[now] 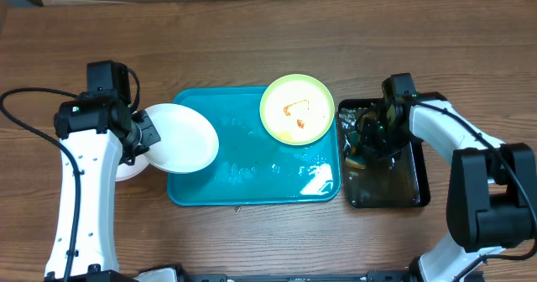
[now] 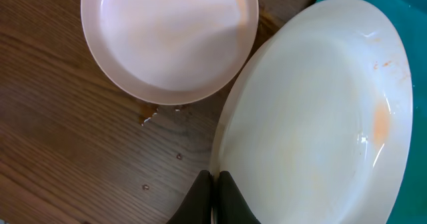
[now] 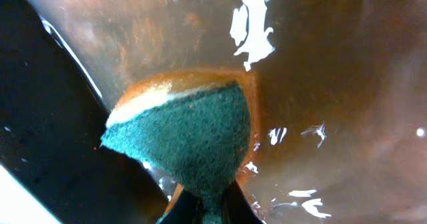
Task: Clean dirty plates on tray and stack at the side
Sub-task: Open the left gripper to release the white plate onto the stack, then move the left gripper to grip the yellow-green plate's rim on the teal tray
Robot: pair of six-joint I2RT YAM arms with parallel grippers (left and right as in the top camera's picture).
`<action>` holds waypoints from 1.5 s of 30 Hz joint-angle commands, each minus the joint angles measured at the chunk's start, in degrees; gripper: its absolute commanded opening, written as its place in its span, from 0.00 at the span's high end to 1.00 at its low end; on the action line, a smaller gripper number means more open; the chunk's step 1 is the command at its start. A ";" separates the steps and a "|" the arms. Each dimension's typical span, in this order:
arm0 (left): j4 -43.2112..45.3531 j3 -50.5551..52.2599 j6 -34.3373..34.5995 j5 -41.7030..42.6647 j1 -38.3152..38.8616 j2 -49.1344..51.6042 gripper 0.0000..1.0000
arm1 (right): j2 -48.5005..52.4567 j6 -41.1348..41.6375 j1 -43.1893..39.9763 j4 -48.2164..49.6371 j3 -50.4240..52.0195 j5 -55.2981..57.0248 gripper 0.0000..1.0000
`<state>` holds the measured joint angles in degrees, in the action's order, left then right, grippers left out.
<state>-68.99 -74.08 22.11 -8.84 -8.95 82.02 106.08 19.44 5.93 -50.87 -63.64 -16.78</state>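
Left fingers point(image 2: 233, 204) pinch shut on the rim of a white plate point(image 1: 183, 138), which overhangs the 9 o'clock edge of the turquoise tray point(image 1: 252, 190) and lies at their 3 o'clock. A second white plate point(image 2: 170, 37) sits on the counter point(image 1: 252, 30) at their 7 o'clock, the likely stacking spot. Right fingers point(image 3: 187, 211) clamp a sponge point(image 3: 193, 137) in the black tray point(image 1: 394, 194); the smeared yellow-green plate point(image 1: 296, 108) sits at the turquoise tray's 1 o'clock.
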 commanded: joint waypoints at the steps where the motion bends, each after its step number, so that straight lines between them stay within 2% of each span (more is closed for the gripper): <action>1: 0.87 -0.87 -0.59 0.76 -3.48 -1.14 0.96 | 0.13 -1.68 -0.50 -6.16 -7.96 5.88 0.96; 5: 2.29 -0.87 0.24 0.79 -10.14 -1.14 0.96 | -0.09 -1.95 -0.50 -9.09 -9.46 7.17 0.96; 13: 8.85 -0.50 1.29 0.72 -22.18 0.20 0.96 | -0.09 -1.92 -0.48 -4.24 -0.28 8.79 0.96; 18: 12.52 -0.15 1.27 0.70 -24.74 3.67 0.96 | -0.09 -1.92 -0.48 0.74 5.18 8.79 0.96; 30: 14.23 -0.15 1.25 -0.70 -24.94 13.14 0.96 | -0.09 -1.92 -0.48 0.68 5.57 8.76 0.96; 31: 14.16 -0.15 1.25 -0.46 -24.94 13.94 0.82 | -0.09 -1.92 -0.48 0.70 5.57 8.76 0.96; 32: 14.19 -0.15 1.25 0.11 -24.94 14.25 0.51 | -0.09 -1.92 -0.48 0.68 5.57 8.76 0.96; 33: 14.19 -0.15 1.20 1.18 -24.94 14.25 0.27 | -0.09 -1.92 -0.48 0.66 5.57 8.76 0.96; 36: 14.14 -0.24 -0.09 7.52 -24.50 13.77 0.12 | -0.09 -1.92 -0.48 0.72 5.57 8.79 0.96; 39: 13.62 -0.70 -1.88 12.09 -22.43 12.41 0.09 | -0.09 -1.92 -0.48 0.66 5.57 8.76 0.96; 45: 18.36 -0.70 -10.60 19.30 -7.80 6.43 0.06 | -0.09 -1.92 -0.48 0.68 5.57 8.79 0.96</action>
<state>-52.64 -74.08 18.22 3.46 -23.79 92.66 104.09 17.93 5.61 -49.98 -60.64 -9.02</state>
